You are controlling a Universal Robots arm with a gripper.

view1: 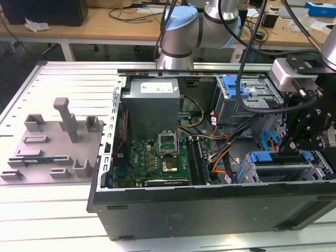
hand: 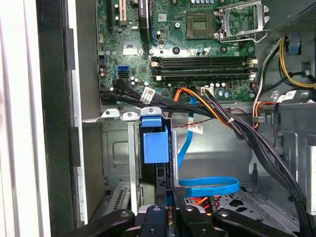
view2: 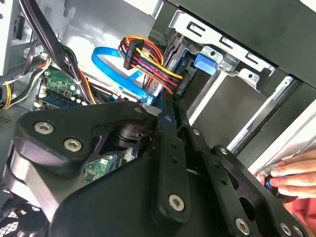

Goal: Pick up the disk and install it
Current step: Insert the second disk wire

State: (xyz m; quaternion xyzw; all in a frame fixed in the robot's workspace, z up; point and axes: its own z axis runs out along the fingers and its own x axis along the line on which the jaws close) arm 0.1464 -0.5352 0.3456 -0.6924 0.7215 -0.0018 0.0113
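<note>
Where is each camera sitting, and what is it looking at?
Exterior view: off the arm, above the table, looking down into the open computer case; the robot arm shows.
First wrist view: on the arm, facing the motherboard and a blue-tabbed drive cage; the pincer shows.
Second wrist view: on the arm, close behind the pincer, facing the drive cage; a person's hand shows.
Both wrist views share the blue data cable.

Exterior view looks down from afar; both wrist views sit close inside the computer case.
</note>
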